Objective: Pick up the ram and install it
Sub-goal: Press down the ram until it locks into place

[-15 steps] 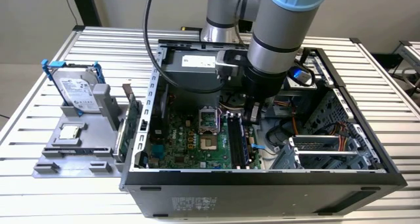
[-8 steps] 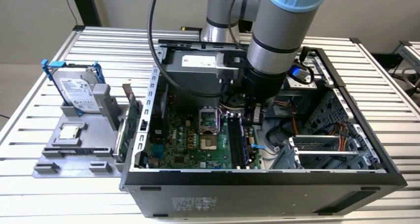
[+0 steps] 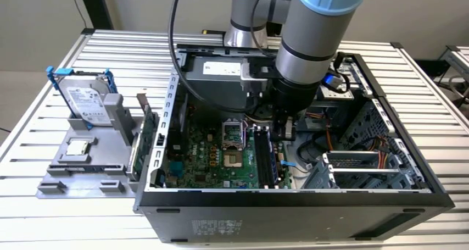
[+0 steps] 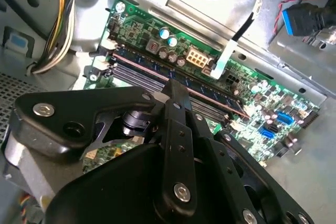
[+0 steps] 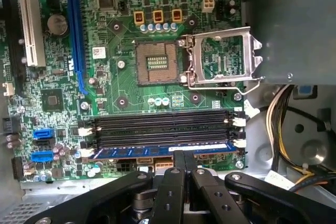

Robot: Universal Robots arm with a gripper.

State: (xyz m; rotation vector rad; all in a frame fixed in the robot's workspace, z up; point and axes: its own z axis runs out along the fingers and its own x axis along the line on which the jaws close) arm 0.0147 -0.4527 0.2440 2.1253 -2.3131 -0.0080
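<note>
First wrist view shows the ram [image 5: 157, 151] already standing in the outermost motherboard slot [image 5: 163, 129] — the gripper [image 5: 184, 157], fingers together, right above it, seemingly pressing.

Matt black plastic jaws, ribbed metal table [image 3: 66, 228]

3 bare slots [image 5: 160, 124] beside the ram [image 5: 157, 151]; cables [image 5: 278, 124] near 1 end
</note>
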